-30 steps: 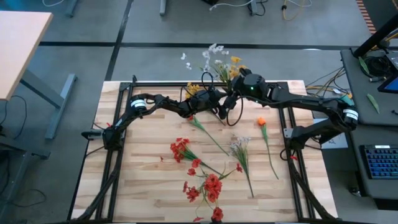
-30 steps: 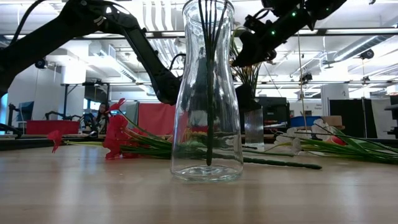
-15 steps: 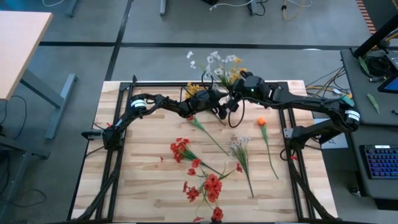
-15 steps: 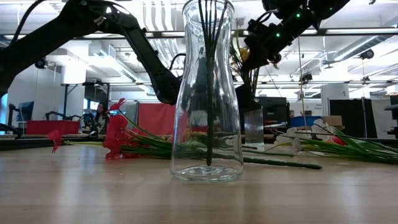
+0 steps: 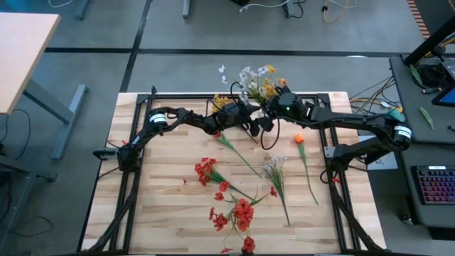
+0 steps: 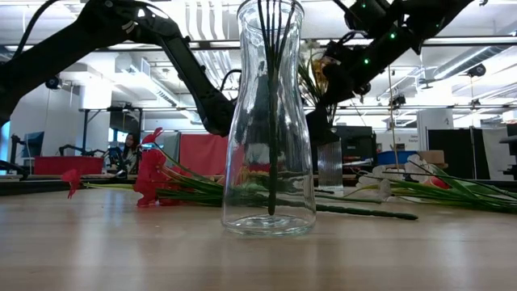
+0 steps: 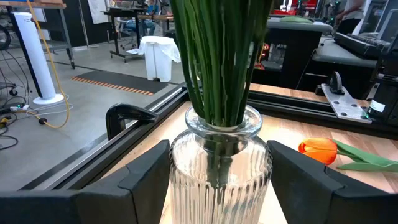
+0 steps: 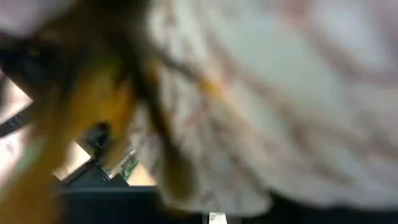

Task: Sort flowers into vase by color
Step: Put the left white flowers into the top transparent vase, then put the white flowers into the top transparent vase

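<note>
The bunch of yellow and white artificial flowers (image 5: 256, 80) on thin green stems stands in the ribbed clear glass vase (image 7: 219, 168) at the far edge of the light wooden slat table (image 5: 170, 220), and its blossoms spread out past that edge. The left gripper (image 7: 217, 171) has one dark finger on each side of this vase, just beside the glass; I cannot tell whether they touch it, but they seem placed so to keep the vase steady. The right gripper (image 5: 274, 99) is clenched at the stems just under the blossoms, and petals fill its wrist view; whether it really grips a stem I cannot tell. I judge it is pressing a spray down among the others. More flowers wait on the table: red sprays (image 5: 231, 203) near the front, a white spray (image 5: 274, 171) in the middle, an orange tulip-like flower (image 5: 299, 139) to the right. A second, smooth clear glass vase (image 6: 269, 162) holding dark stems stands close to the low camera. No brand, label or readable writing shows anywhere.
</note>
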{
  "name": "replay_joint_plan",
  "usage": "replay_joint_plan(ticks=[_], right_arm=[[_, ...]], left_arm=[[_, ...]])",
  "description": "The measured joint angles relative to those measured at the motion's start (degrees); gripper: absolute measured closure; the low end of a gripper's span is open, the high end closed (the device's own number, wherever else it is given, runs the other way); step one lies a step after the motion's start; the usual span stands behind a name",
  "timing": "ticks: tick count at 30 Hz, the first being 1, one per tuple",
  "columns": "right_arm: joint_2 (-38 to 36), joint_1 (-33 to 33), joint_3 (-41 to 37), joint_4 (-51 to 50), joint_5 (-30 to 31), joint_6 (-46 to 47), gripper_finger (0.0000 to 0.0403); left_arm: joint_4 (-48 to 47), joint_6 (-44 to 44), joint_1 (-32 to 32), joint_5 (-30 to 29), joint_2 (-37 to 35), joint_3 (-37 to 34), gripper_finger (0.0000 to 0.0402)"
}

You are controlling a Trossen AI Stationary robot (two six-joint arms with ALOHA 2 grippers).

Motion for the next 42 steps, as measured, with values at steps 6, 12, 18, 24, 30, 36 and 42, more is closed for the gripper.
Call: replay_joint_plan(ticks=[6, 12, 18, 24, 30, 36, 42], right_arm=[[0.26, 0.00, -1.32, 0.49, 0.11, -0.62, 0.0393], [0.82, 0.00, -1.57, 0.54, 0.18, -1.31, 0.0393], [1.84, 0.02, -1.72, 0.23, 0.22, -1.47, 0.0394], [1.73, 0.02, -1.91, 0.80, 0.51, -1.47, 0.0387], [-0.90, 0.04, -2.05, 0.40, 0.46, -0.02, 0.0343], [-3.50, 0.07, -2.05, 0.42, 0.20, 1.11, 0.0273], [-7.54, 0.09, -2.01, -0.80, -0.08, 3.95, 0.0216]], left_arm=[[0.00, 0.02, -0.01, 0.00, 0.00, 0.00, 0.0172], [0.00, 0.02, 0.00, 0.00, 0.00, 0.00, 0.0172], [-0.02, 0.04, -0.02, -0.02, 0.00, 0.00, 0.0172], [-0.01, -0.01, -0.01, 0.00, 0.00, 0.00, 0.0172], [0.00, -0.05, -0.02, 0.00, 0.00, 0.00, 0.0172], [0.00, -0.22, -0.02, 0.00, 0.00, 0.00, 0.0169], [-0.54, -1.48, -0.02, 0.00, 0.11, -0.08, 0.0150]])
